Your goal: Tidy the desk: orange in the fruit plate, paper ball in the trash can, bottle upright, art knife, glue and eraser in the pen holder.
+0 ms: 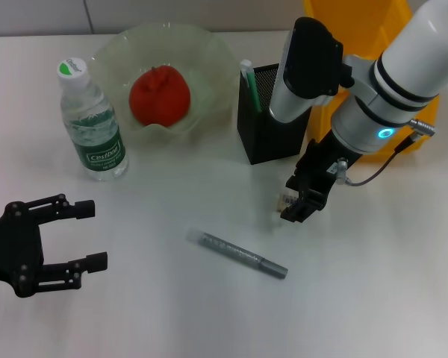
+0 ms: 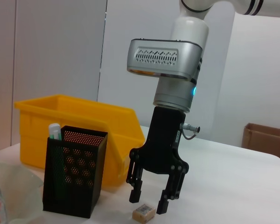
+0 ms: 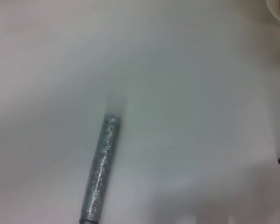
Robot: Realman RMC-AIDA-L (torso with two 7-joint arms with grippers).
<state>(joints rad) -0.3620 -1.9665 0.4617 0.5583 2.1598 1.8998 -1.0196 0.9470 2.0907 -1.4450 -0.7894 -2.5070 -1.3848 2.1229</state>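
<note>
A white desk seen from above, with two robot arms reaching over it. In the lower left of the head view, the left gripper hovers with its two black fingers spread wide and nothing between them. Right of centre, the right gripper points down at the desk just in front of a black mesh pen holder; the left wrist view shows its fingers parted and empty, straddling a small tan eraser that lies on the desk directly beneath them, the fingertips close above it and apparently not touching it. In the head view the eraser shows only as a pale scrap beside the fingers. The pen holder stands upright in the upper middle of the frame, with a white and green stick, possibly the glue, poking out of its far left corner. Behind it sits a yellow plastic bin. A glittery silver pen-shaped object, perhaps the art knife, lies flat at a slant in the lower centre, well apart from both grippers. At the upper left, a clear water bottle with a white cap stands upright, beside a pale translucent fruit plate holding a red-orange fruit.
</note>
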